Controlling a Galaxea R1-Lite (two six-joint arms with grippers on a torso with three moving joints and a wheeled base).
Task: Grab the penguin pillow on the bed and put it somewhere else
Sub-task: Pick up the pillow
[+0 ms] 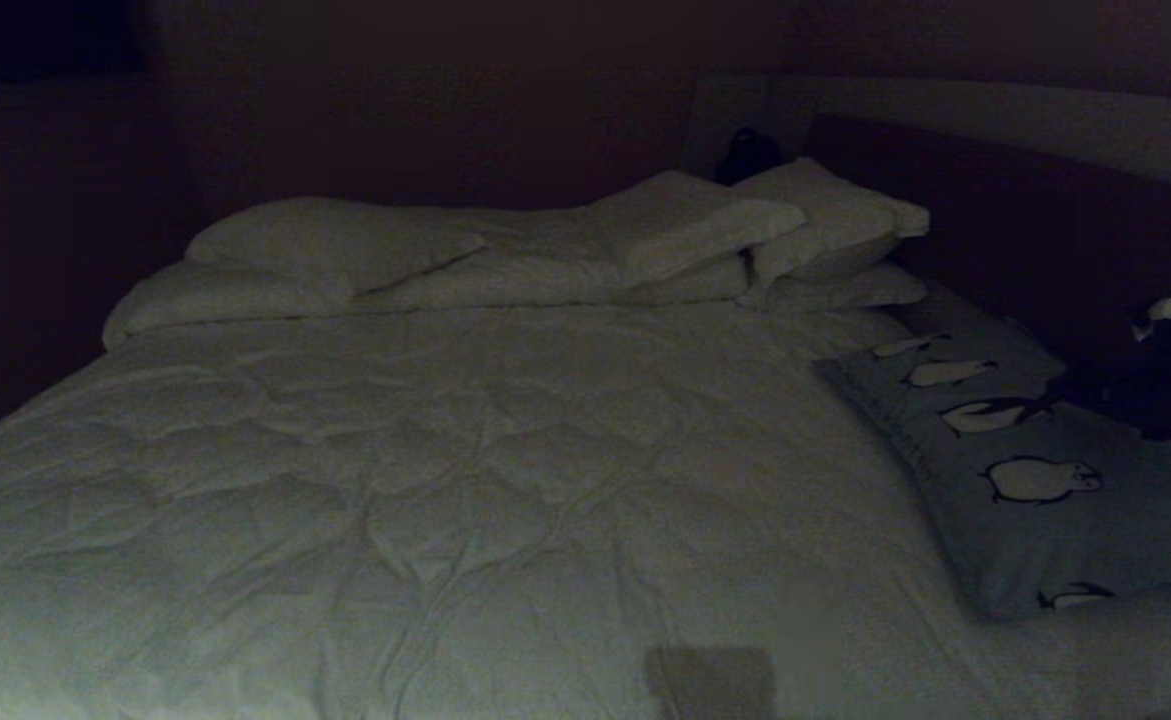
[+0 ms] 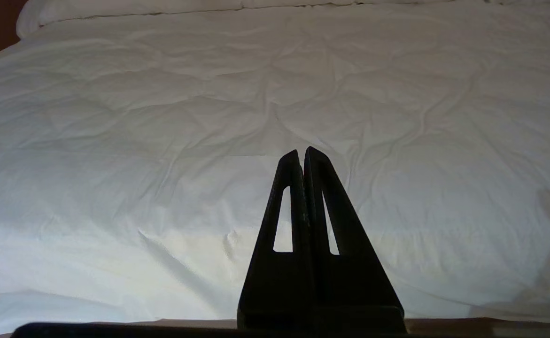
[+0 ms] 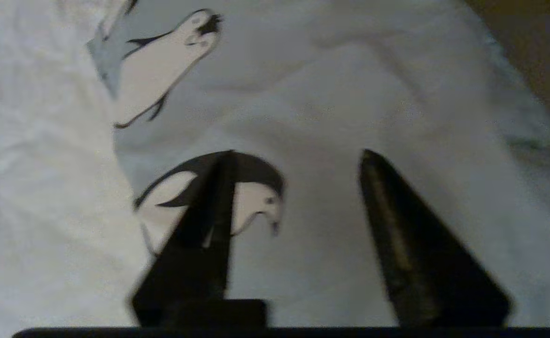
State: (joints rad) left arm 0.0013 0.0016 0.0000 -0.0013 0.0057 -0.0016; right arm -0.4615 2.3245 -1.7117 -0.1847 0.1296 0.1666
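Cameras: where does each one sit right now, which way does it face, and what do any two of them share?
Head view: high, looking down along the bed; penguin pillow at its right edge; dark right arm over it.
Left wrist view: low at the bed's edge, facing across the duvet; left gripper shut.
Right wrist view: above the penguin pillow, right gripper open over it.
Shared: head and right wrist both show the penguin pillow.
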